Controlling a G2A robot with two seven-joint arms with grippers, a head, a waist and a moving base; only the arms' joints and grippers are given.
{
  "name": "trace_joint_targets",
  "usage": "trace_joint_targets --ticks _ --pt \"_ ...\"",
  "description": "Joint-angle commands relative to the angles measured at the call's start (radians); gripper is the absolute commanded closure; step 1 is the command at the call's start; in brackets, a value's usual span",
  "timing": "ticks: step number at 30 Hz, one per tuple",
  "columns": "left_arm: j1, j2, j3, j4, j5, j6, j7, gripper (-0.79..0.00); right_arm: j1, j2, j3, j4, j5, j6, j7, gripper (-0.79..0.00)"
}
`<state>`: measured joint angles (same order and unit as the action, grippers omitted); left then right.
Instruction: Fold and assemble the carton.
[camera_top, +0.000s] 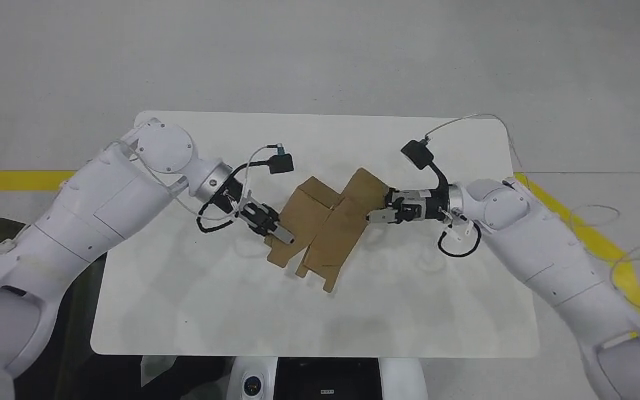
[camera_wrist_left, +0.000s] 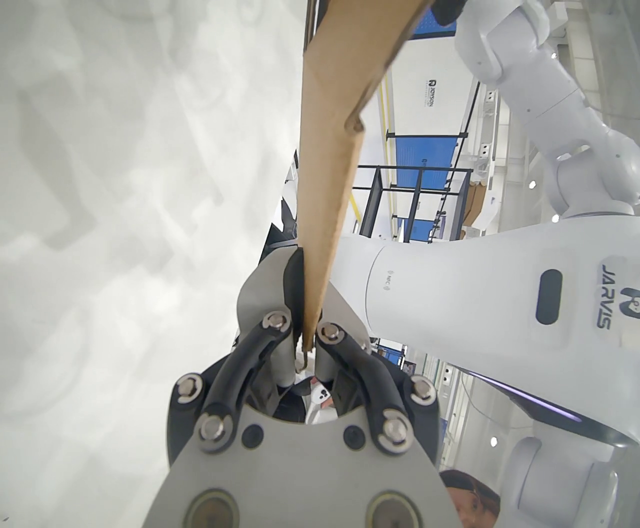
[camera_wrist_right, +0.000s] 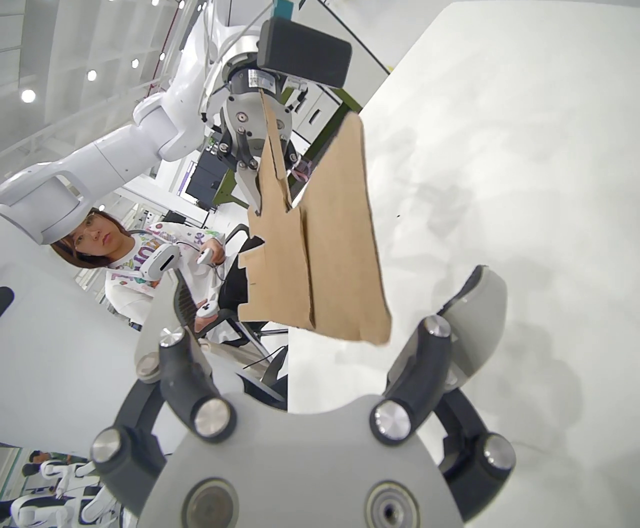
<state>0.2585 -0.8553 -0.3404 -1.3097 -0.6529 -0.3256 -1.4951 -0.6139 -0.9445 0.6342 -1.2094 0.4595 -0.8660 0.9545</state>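
Carton: brown cardboard, not assembled, panels and flaps splayed, over the middle of the tabletop, slightly nearer the far edge than the near one. It runs slantwise, one end toward the far right corner and slotted flaps toward the near edge. Cannot tell if it touches the tabletop.

Left gripper: at the carton's left side, coming in from the left edge. In the left wrist view the gripper is clamped on a thin cardboard edge. One dark pad presses the panel's face and the other finger is tight on the opposite face. The carton runs away from the jaws edge-on, with a bend partway along.

Right gripper: at the carton's right flap, coming in from the right edge. In the right wrist view the gripper has its fingers spread wide. The carton's near corner sits in the gap between them, and neither finger is seen pressing on it. Farther off there, the left gripper pinches the carton's opposite edge. White tabletop lies behind the cardboard.
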Motion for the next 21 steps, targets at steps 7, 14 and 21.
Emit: trace_joint_targets --ticks 7,14,21 --pt "-0.015 -0.007 0.030 0.000 0.016 -0.015 0.015 0.000 0.052 0.029 -0.118 -0.002 0.053 -0.012 -0.012 -0.132" --pt "-0.029 -0.006 0.052 -0.006 0.020 -0.025 0.025 0.000 0.098 0.046 -0.211 -0.001 0.089 -0.044 -0.044 0.000" --pt "-0.042 -0.001 0.071 -0.006 0.019 -0.037 0.037 0.000 0.145 0.057 -0.295 0.008 0.121 -0.087 -0.087 0.000"
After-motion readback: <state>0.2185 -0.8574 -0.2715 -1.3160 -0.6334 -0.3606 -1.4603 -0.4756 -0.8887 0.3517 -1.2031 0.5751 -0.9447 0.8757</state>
